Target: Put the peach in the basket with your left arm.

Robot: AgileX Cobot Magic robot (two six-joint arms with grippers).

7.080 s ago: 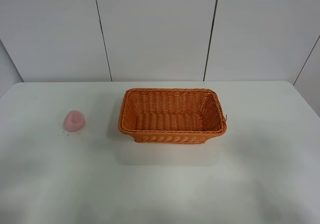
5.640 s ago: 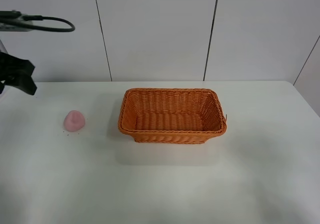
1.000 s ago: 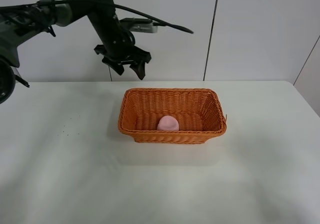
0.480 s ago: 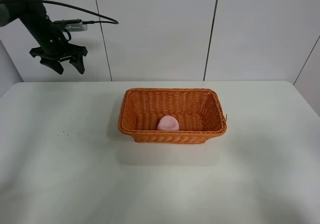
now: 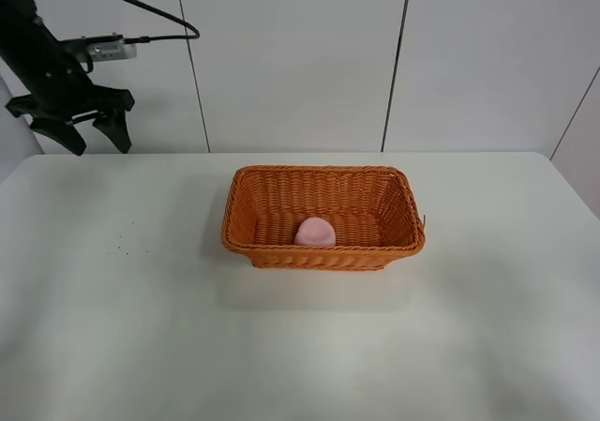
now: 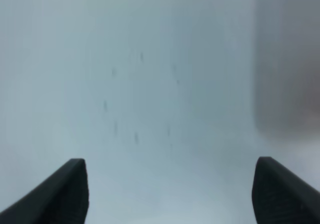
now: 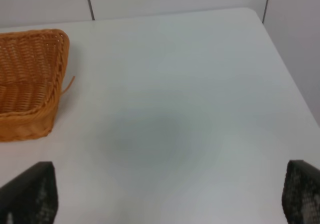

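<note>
The pale pink peach (image 5: pixel 315 232) lies inside the orange wicker basket (image 5: pixel 323 179), near its front wall, at the table's middle. My left gripper (image 5: pixel 92 142) is open and empty, high above the table's far left corner, well away from the basket. In the left wrist view its two black fingertips (image 6: pixel 65 191) stand wide apart over the blurred white table. The right gripper (image 7: pixel 167 204) is open and empty; its fingertips (image 7: pixel 30 194) frame bare table beside the basket's end (image 7: pixel 30 84). It is out of the exterior view.
The white table (image 5: pixel 300 346) carries only the basket. A few small dark specks (image 5: pixel 127 243) mark the table at the left. White wall panels stand behind. The table's right edge (image 7: pixel 287 69) shows in the right wrist view.
The peach went from the table's left into the basket. Over the last second my left gripper, open, has swung left from behind the basket to the far left corner.
</note>
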